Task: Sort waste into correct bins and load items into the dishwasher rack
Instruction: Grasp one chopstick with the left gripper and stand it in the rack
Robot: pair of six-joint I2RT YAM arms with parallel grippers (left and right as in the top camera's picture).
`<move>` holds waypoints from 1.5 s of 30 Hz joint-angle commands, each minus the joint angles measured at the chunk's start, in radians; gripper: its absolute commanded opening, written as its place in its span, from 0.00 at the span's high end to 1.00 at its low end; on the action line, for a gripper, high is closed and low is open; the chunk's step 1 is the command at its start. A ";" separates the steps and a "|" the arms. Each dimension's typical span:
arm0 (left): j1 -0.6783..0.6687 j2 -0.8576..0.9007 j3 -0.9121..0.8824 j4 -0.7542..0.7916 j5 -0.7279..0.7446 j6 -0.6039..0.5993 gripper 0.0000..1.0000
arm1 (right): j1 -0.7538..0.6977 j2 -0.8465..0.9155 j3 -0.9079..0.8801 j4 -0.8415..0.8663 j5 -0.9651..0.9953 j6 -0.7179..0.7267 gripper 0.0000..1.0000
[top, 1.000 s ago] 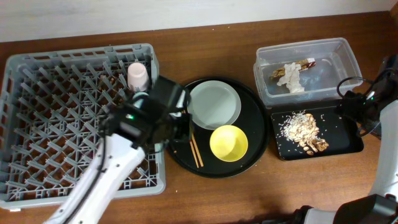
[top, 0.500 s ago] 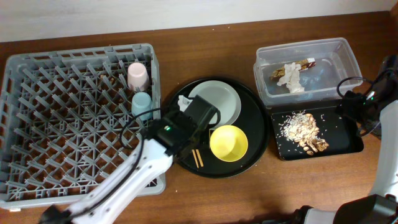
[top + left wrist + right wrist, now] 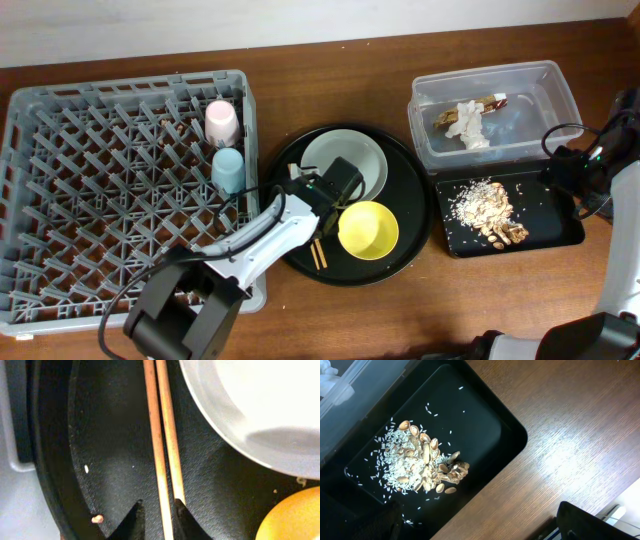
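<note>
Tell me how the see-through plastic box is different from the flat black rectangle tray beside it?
The clear rectangular plastic tub has tall see-through walls; the shallow black rectangular tray is low and dark. The tub holds a crumpled white tissue and a gold-brown crinkled wrapper; the tray holds beige crumbly food scraps. Both are rectangles of similar footprint, side by side on the wooden table.

Two chopsticks (image 3: 155, 435) lie parallel beside the plate (image 3: 240, 400).

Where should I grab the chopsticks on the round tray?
Take both chopsticks from above, left pincer straddling them crosswise: they lie flat, side by side on the round black tray. Grip away from the plate, where bare tray flanks them.
</note>
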 commanded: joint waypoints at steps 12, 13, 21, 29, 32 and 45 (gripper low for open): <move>0.064 0.042 -0.007 0.084 0.031 -0.042 0.83 | -0.002 -0.006 0.010 0.000 0.012 0.005 0.01; 0.064 0.051 -0.007 0.084 0.029 -0.042 0.83 | -0.002 -0.006 0.010 0.000 0.012 0.005 0.01; 0.065 0.129 -0.007 0.098 0.030 -0.042 0.86 | -0.002 -0.006 0.010 0.000 0.012 0.005 0.01; 0.065 -0.011 0.068 -0.010 -0.050 -0.014 0.99 | -0.002 -0.006 0.010 0.000 0.012 0.005 0.01; 0.066 -0.184 0.143 -0.091 -0.050 0.176 0.99 | -0.002 -0.006 0.010 0.000 0.012 0.004 0.01; 0.458 -0.260 0.154 -0.295 -0.125 0.607 1.00 | -0.002 -0.006 0.010 0.000 0.012 0.004 0.01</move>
